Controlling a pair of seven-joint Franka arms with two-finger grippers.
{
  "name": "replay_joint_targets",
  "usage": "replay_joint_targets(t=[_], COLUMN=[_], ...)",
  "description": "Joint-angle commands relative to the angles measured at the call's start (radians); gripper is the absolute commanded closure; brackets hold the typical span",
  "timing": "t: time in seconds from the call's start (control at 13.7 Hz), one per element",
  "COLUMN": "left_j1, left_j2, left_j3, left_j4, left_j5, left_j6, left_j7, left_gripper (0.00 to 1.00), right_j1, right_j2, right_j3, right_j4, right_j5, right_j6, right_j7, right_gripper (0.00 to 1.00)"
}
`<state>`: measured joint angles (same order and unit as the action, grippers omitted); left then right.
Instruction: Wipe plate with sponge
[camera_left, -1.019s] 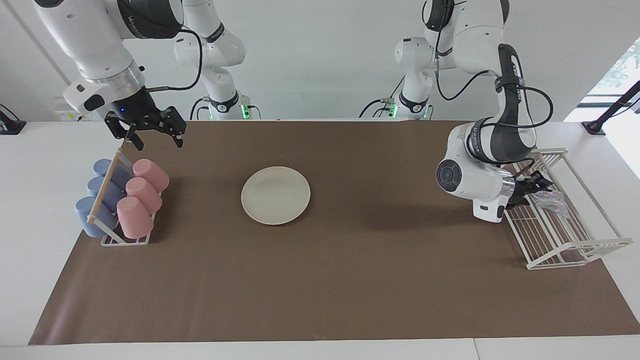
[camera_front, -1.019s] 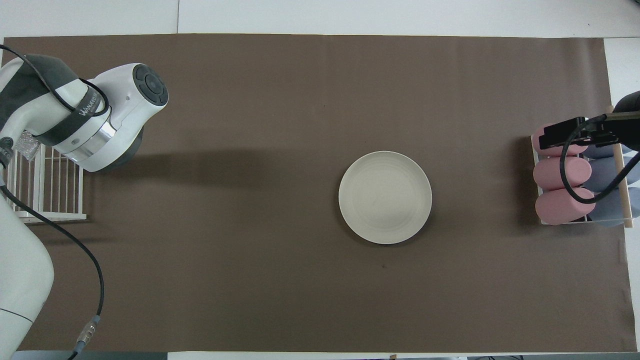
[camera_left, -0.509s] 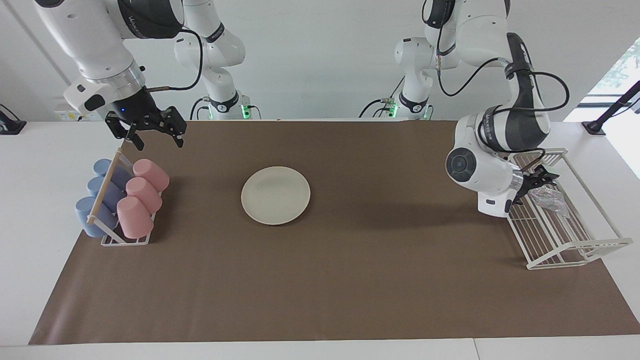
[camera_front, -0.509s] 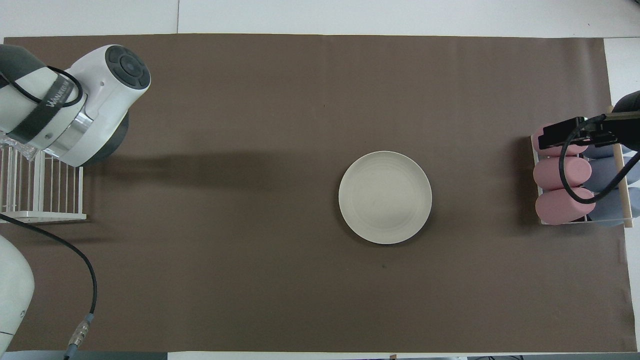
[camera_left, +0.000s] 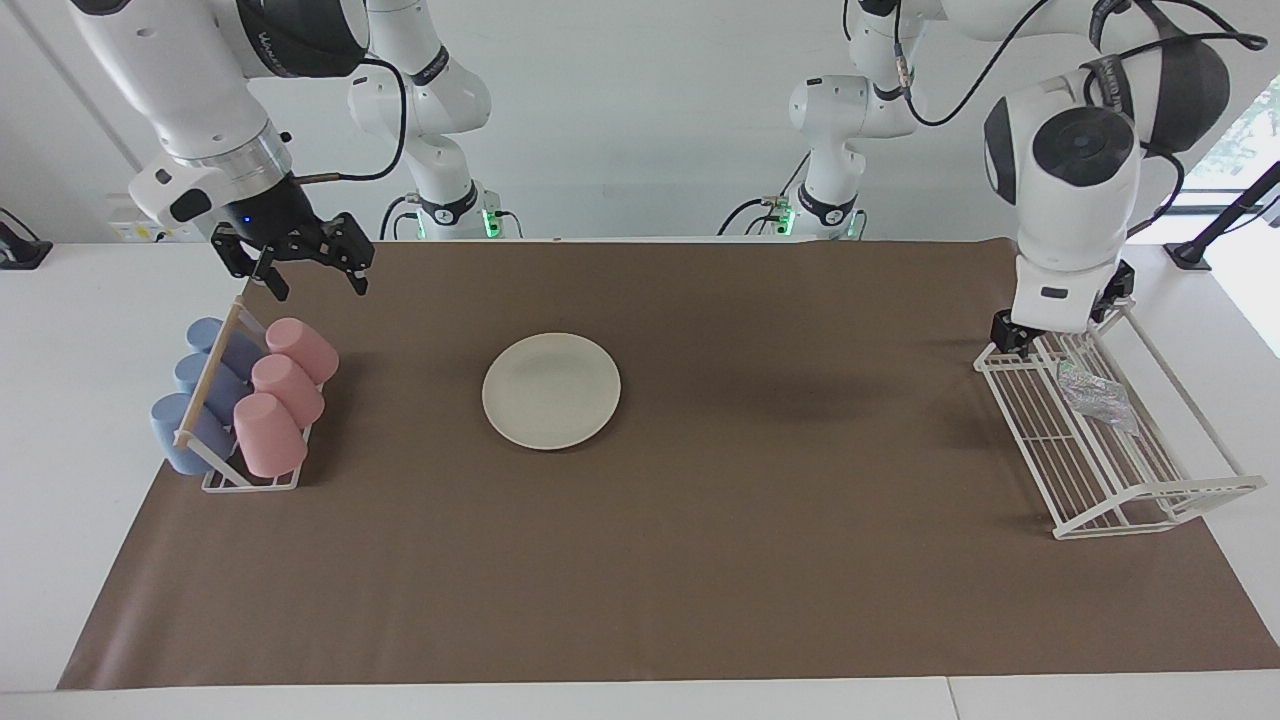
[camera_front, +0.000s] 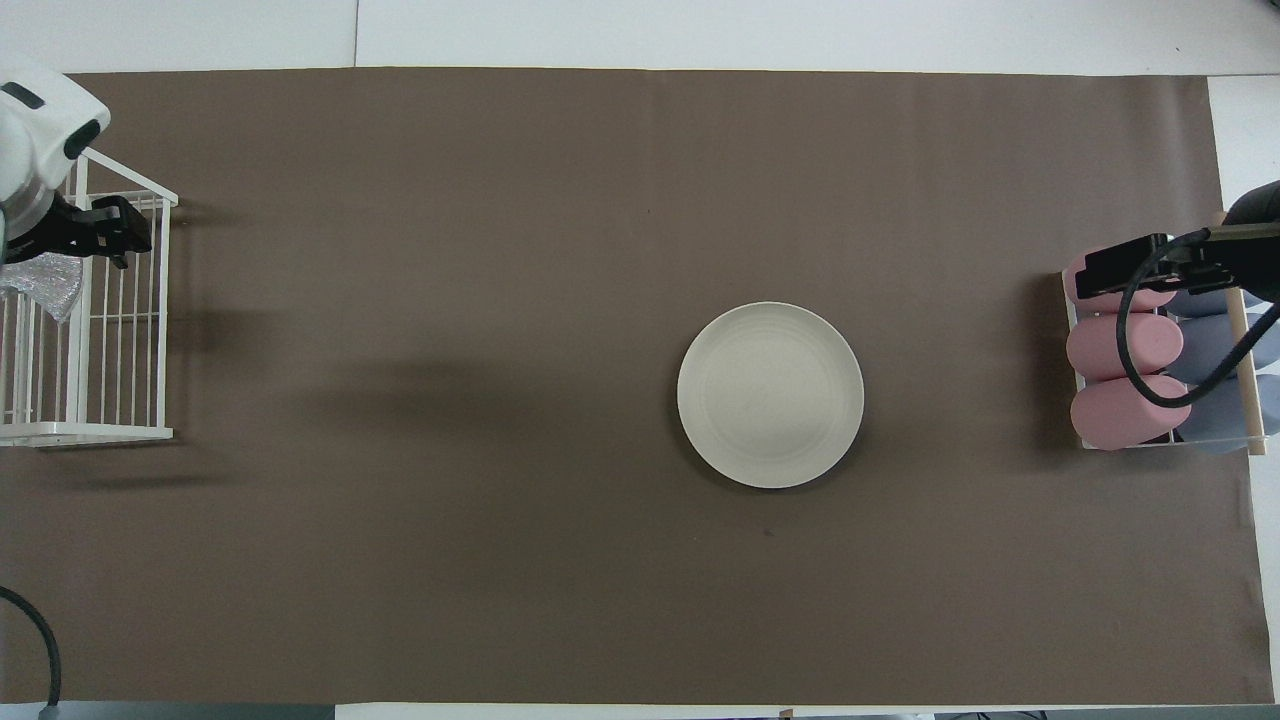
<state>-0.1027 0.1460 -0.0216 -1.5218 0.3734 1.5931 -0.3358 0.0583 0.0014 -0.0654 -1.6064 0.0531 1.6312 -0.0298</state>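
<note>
Claws are seen at both ends of the worktop. The left claw is raised over the nearer end of the white wire rack at the left arm's end; its fingers are spread apart and nothing is held between them. The right claw hangs over the nearer end of the cup holder at the right arm's end, its fingers apart and empty.

Lettering is seen on a dark band of the right arm, but it cannot be read with confidence.

One brown mat is laid over the worktop. One wire rack is set on its edge. One cup holder with a wooden bar is counted, in which six cups lie tilted: three pink cups and three blue cups.

One plate is found on the mat, between the two racks and toward the right arm's end, well apart from both claws.

One sponge, a silvery crinkled wad, is seen lying on the wires of the rack, near the left claw but not touched by it.
</note>
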Motion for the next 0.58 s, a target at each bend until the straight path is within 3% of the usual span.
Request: replay_joint_targets(t=[0.0,0.36,0.51], left_j1=[0.049,0.078,0.072], left_j2=[-0.098,-0.192,-0.232], left_j3=[-0.004,0.002,0.000], left_j4=[-0.015,-0.035,-0.104], left_j5=[-0.181,-0.391,-0.398], left_j6=[-0.059,-0.150,-0.147], left_j7=[0.060,0.156,0.187], left_gripper=[0.00,0.00,0.00], right_j1=[0.000,0.000,0.000], right_j2=[0.003,0.003,0.003], right_j3=[0.007,0.007,0.007], right_j4=[0.008,0.008,0.008], right_j5=[-0.019,-0.019,-0.019], right_j6=[0.001,-0.001,-0.001], right_j7=[0.028,0.028,0.028], right_gripper=[0.00,0.00,0.00])
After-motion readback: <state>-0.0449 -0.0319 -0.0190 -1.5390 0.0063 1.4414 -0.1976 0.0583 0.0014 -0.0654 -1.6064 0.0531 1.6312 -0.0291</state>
